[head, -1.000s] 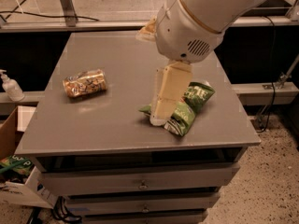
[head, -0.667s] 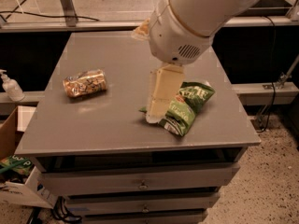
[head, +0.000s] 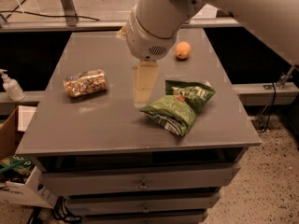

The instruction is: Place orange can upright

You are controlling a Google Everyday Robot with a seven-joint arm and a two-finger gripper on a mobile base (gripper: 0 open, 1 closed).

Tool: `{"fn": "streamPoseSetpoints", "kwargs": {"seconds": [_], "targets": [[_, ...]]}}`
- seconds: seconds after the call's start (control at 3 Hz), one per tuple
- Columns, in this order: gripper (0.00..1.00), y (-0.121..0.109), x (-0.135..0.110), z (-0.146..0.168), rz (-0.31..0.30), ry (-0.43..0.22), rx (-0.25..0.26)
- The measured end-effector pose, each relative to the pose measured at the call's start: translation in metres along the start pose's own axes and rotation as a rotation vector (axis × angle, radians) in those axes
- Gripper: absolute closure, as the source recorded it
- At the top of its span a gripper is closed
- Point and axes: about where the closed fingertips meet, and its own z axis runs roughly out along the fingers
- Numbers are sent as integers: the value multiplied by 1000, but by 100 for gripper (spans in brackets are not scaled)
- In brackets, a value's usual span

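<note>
The orange can (head: 85,82) lies on its side on the left part of the grey table (head: 93,125), its patterned orange-gold wall facing up. My gripper (head: 145,90) hangs down from the big pale arm (head: 156,22) over the middle of the table. It is to the right of the can, with a clear gap between them, and it holds nothing that I can see. Its tip is well above the table top, beside the left edge of the green bags.
Two green chip bags (head: 180,107) lie right of the gripper. A round orange fruit (head: 182,50) sits at the back right. A soap bottle (head: 10,85) stands on a ledge at the left, and a cardboard box (head: 14,171) is on the floor below.
The arm and gripper have moved left and toward the back, off the chip bags and closer to the can. The can has not moved.
</note>
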Motion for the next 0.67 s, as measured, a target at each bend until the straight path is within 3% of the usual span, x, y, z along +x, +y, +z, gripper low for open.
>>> {"fn": "streamPoseSetpoints", "kwargs": {"seconds": [0.67], "targets": [[0,-55,6,76,-7,115,-34]]}}
